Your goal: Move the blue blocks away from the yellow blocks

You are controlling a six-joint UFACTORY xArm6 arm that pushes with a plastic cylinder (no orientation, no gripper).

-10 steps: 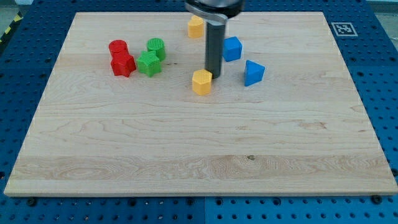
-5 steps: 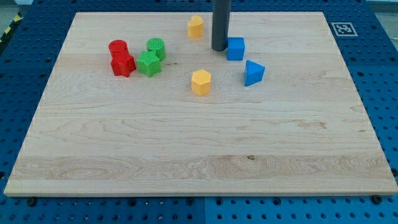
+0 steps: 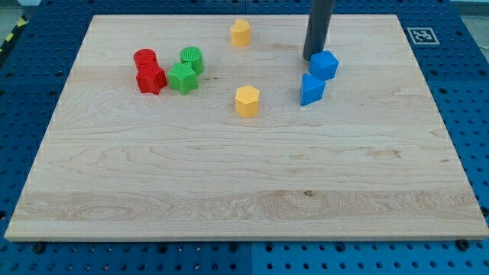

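My tip (image 3: 312,58) touches the upper left side of a blue cube (image 3: 324,65) right of the board's top centre. A blue wedge-shaped block (image 3: 311,88) lies just below the cube, close to it. A yellow hexagonal block (image 3: 247,100) sits to the left of the wedge. A second yellow block (image 3: 241,33) sits near the top edge, left of the rod.
A red cylinder (image 3: 144,58) and a red star block (image 3: 150,78) sit at the upper left, with a green cylinder (image 3: 192,58) and a green star block (image 3: 182,78) beside them. A marker tag (image 3: 421,35) is at the board's top right corner.
My tip went up from the yellow hexagon to the blue cube's left side, then pushed the cube to the right and slightly down, next to the blue wedge.
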